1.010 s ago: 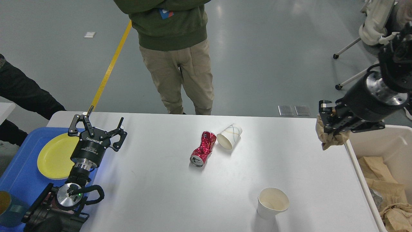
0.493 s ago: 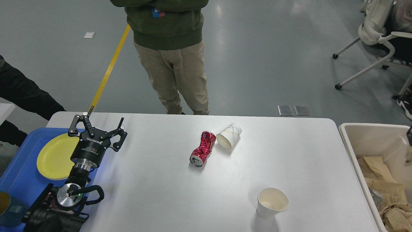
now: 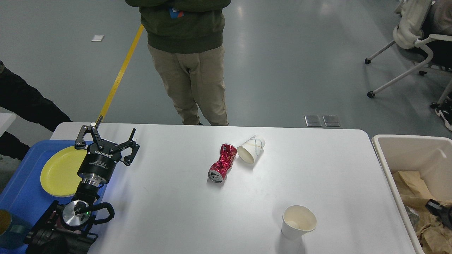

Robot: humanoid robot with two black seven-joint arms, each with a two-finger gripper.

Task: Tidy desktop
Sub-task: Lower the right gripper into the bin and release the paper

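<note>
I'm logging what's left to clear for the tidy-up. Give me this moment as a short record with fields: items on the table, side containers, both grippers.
desktop: white, three items on it
crushed red can: lying near centre
tipped paper cup: on its side, right beside the can
upright paper cup: near front edge, standing
blue tray: left, holds yellow plate
beige bin: right, holds crumpled brown paper
left gripper: open, empty, over left end of the desktop
right gripper: small dark part low in the bin, state unclear

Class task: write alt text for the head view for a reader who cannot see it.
A white desktop holds a crushed red can, a tipped paper cup and an upright paper cup. The open left gripper hovers beside a yellow plate; a beige bin stands right.
</note>
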